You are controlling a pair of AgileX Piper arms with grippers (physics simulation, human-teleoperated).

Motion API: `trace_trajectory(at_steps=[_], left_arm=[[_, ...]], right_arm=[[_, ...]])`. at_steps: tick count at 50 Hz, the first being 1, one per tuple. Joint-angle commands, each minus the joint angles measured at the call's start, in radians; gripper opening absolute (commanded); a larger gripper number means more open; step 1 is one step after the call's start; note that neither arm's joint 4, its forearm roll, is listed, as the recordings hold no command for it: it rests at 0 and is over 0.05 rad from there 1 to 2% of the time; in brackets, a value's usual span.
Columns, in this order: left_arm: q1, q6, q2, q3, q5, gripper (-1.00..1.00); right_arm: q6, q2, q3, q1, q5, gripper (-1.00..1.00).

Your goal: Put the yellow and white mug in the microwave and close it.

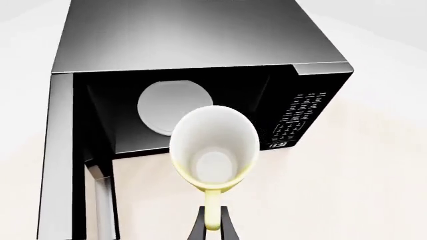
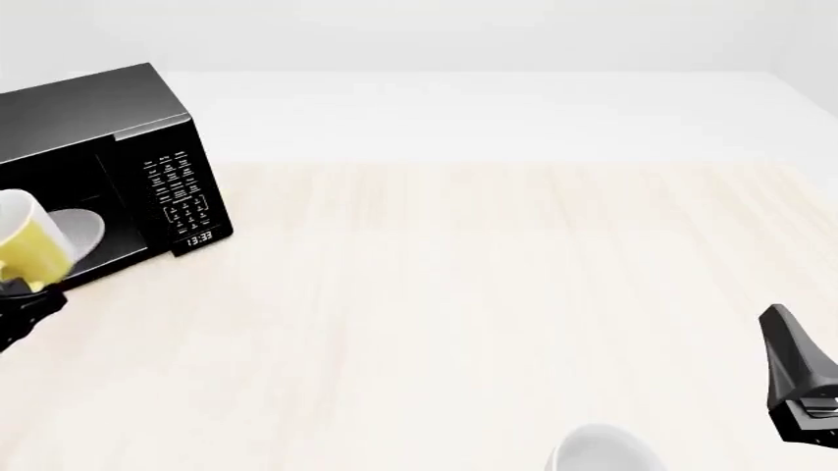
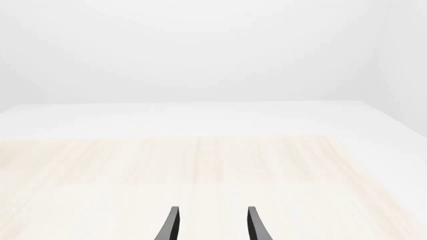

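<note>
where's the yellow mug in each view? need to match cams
Left wrist: yellow and white mug at centre, handle pinched by the left gripper, before the open microwave.
Front: mug at the left edge, at the microwave's mouth.
Right wrist: not in it.
Shared landmark: the button panel.

The only legible text is the digital clock display [image 2: 199,238] at the lower end of the microwave [image 2: 92,118] control panel, at the left of the front view; it reads 13:33 in white digits. Above it, the white-printed button panel [image 2: 173,184] carries rows of labels too small to read. In the left wrist view the same display [image 1: 278,145] is blurred.
</note>
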Motion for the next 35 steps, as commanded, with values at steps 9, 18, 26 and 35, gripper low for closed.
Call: trace_trajectory(at_steps=[9,18,26,35], left_arm=[[0.079,0.009,0.216,-0.058,-0.132,-1.0],[0.095,0.01,0.303,-0.09,-0.175,-1.0],[0.097,0.005,0.381,-0.11,-0.211,-1.0],[0.092,0.005,0.463,-0.129,-0.244,-1.0]], right_arm=[[0.0,0.0,0.0,0.0,0.0,1.0],[0.0,0.0,0.0,0.0,0.0,1.0],[0.0,0.0,0.0,0.0,0.0,1.0],[0.0,0.0,0.0,0.0,0.0,1.0]])
